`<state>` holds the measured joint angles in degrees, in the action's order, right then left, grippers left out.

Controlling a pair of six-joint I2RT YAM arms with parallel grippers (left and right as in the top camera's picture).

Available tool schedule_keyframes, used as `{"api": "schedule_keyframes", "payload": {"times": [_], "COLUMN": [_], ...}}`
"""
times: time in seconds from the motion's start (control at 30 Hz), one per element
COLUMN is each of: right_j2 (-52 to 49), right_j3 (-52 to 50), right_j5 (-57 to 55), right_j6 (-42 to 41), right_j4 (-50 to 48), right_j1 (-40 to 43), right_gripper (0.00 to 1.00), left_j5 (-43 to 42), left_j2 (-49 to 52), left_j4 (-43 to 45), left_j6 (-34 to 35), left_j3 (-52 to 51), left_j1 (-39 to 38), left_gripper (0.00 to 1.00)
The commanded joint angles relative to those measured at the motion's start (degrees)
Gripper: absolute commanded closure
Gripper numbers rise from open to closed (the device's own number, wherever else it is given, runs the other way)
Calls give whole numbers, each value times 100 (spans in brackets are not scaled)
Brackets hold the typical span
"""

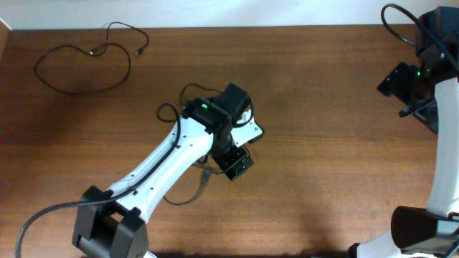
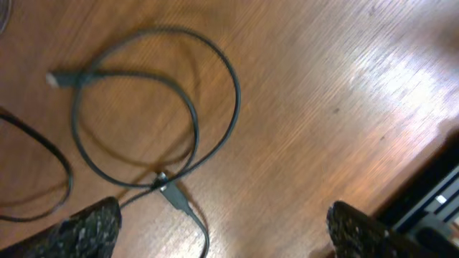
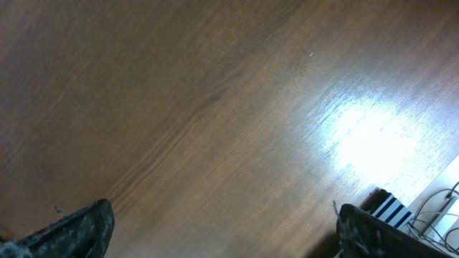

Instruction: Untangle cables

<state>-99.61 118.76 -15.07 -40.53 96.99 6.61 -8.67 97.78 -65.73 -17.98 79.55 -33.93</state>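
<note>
One thin black cable (image 1: 37, 68) lies as a loose loop at the far left of the wooden table (image 1: 323, 143), apart from the arms. A second black cable (image 1: 159, 111) lies mid-table, partly hidden under my left arm. In the left wrist view this cable (image 2: 237, 93) forms overlapping loops, with one plug (image 2: 63, 79) at the upper left and another plug (image 2: 174, 193) just ahead of the fingers. My left gripper (image 2: 226, 240) (image 1: 233, 165) is open and empty, just above this cable. My right gripper (image 3: 226, 236) (image 1: 394, 80) is open and empty over bare wood at the far right.
The left arm's white links run from the front left of the table to the middle. The right arm stands along the right edge with its own thick black cable (image 1: 396, 21). A dark object with white stripes (image 3: 391, 208) shows past the table edge.
</note>
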Motion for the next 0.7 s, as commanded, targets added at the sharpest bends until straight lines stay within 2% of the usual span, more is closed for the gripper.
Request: {"api": "schedule_keyframes", "payload": {"times": [0.0,0.07,0.2,0.23,0.27,0.33,0.4,0.53,0.6,0.63,0.67], "right_j2": [-11,-11,-11,-11,-11,-11,-11,-11,-11,-11,-11], "right_j3": [-26,-26,-26,-26,-26,-26,-26,-26,-26,-26,-26], "right_j5": [9,7,7,9,9,9,9,9,9,9,9], "right_j6": [-20,-20,-20,-20,-20,-20,-20,-20,-20,-17,-20], "right_j4": [11,11,11,11,11,11,11,11,11,11,11], "right_j1": [17,17,17,17,17,17,17,17,17,17,17], "right_gripper": [1,2,2,2,2,2,2,2,1,2,2], "left_j5": [166,262,1246,1307,1307,1596,2116,2120,2116,2116,2120], "left_j2": [94,127,127,129,136,192,273,518,660,684,682], "left_j4": [907,1447,2529,2780,2894,2916,2911,2929,2929,2931,2955], "left_j6": [208,205,205,205,205,205,208,205,205,205,205], "left_j3": [-870,-1342,-2068,-2201,-2291,-2347,-2347,-2450,-2455,-2455,-2452], "left_j1": [-96,-164,-516,-612,-669,-680,-680,-664,-662,-662,-664], "left_gripper": [13,11,10,16,27,27,36,36,45,53,67]}}
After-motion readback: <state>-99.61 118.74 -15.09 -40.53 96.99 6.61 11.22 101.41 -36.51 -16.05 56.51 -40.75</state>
